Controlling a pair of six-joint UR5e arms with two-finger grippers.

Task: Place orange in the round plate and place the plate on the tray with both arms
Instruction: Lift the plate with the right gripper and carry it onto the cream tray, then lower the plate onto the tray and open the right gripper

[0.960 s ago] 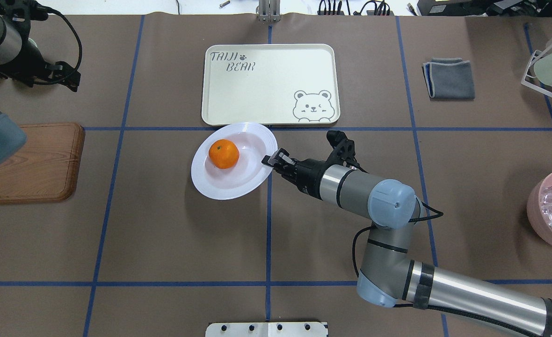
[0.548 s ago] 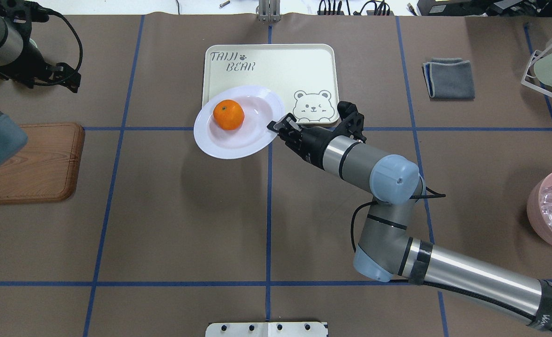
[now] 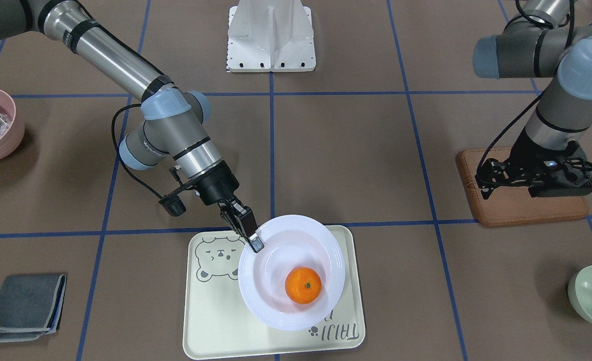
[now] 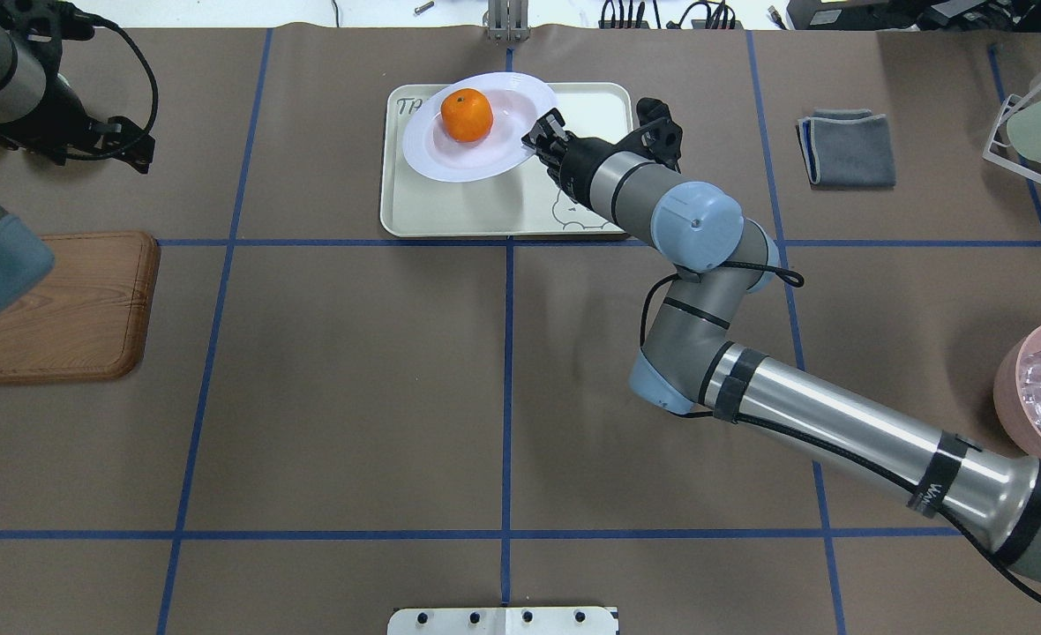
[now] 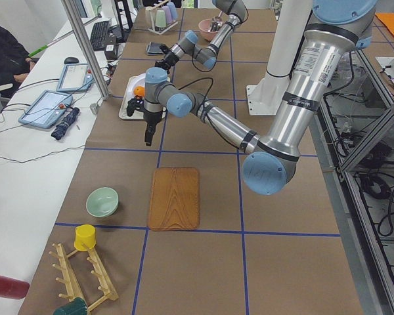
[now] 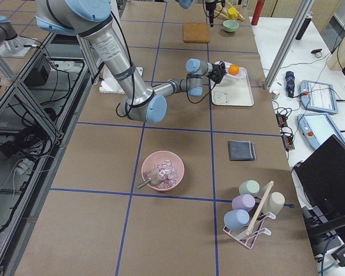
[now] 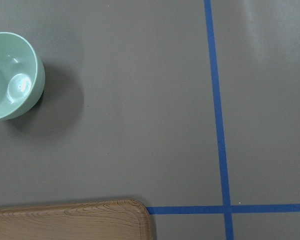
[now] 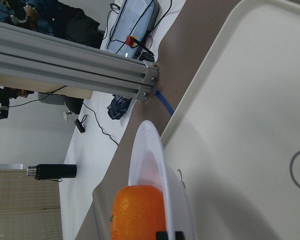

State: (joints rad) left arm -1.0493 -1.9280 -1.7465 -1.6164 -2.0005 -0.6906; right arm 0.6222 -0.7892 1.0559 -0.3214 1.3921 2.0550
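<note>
Right arm (image 4: 838,414), the largest element, reaches across the table to the tray. The left arm (image 3: 557,100) stands well apart from the right jaws, and its gripper (image 3: 482,183) hangs over the wooden board (image 3: 527,213). The left jaws are wide apart.

Tray (image 4: 503,207): lies directly beneath the right jaws and extends to either side of them.

Round plate (image 3: 326,250): pinched at one point of its rim by the right gripper (image 3: 254,242), whose jaws are clamped together on the ridged edge. All the rest of the plate cantilevers outward from the jaws. In the right wrist view it appears raised clear of the tray and slightly tilted, so the placing step is judged unfinished.

Orange (image 3: 303,285): rests in the plate's sunken centre, on the far side of the well from the jaws and untouched by them.

Hazards:
- A single-sided pinch on a glossy rim carries a load set away from the jaws, so the plate may pivot or slip out of the clamp.
- Any further tilt may roll the orange to the far rim and over it.
- Opening the jaws before the plate's base meets the tray would drop both.
- Lowering off-centre could land the plate on the tray's raised lip.
</note>
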